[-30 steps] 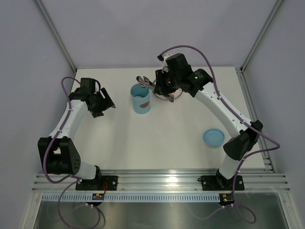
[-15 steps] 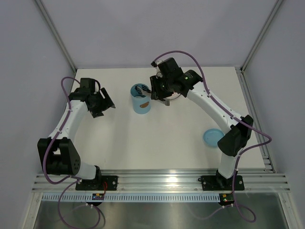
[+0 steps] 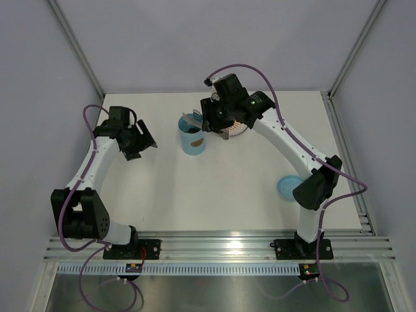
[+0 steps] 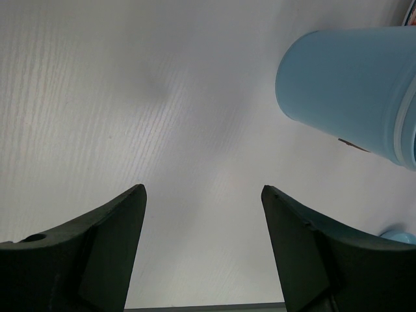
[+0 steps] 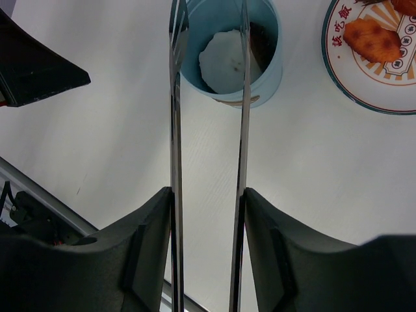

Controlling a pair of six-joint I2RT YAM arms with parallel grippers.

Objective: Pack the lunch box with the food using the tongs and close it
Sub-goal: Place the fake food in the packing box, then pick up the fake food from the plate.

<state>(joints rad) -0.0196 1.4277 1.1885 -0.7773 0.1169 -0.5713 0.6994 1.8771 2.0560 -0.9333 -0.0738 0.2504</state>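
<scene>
right claw [image 5: 207,211]: we are seeing it pinching the tongs [image 5: 244,130], one finger pressing on the outside of each arm.
tongs: the tips are reaching out ahead of the claw, apart, with nothing between them, over the mouth of the box [image 5: 270,75].
box: it is standing upright straight ahead of the right claw; a pale piece [image 5: 224,62] and something dark are lying inside.
plate [image 5: 364,91]: it is sitting ahead and to the right in that claw's view, near the box, carrying an orange piece [image 5: 374,39].
left claw [image 4: 203,195]: it is hovering spread and empty, with the box ahead to its right, apart.
lid [image 3: 290,186]: it is lying well behind the right claw, by that arm's elbow.
handling: we are judging the tongs springy and slick, so gripping mid-length is suiting them. The food is looking light and likely to slip, so we are favouring a squeeze across its middle. The box is looking light and easy to tip.
</scene>
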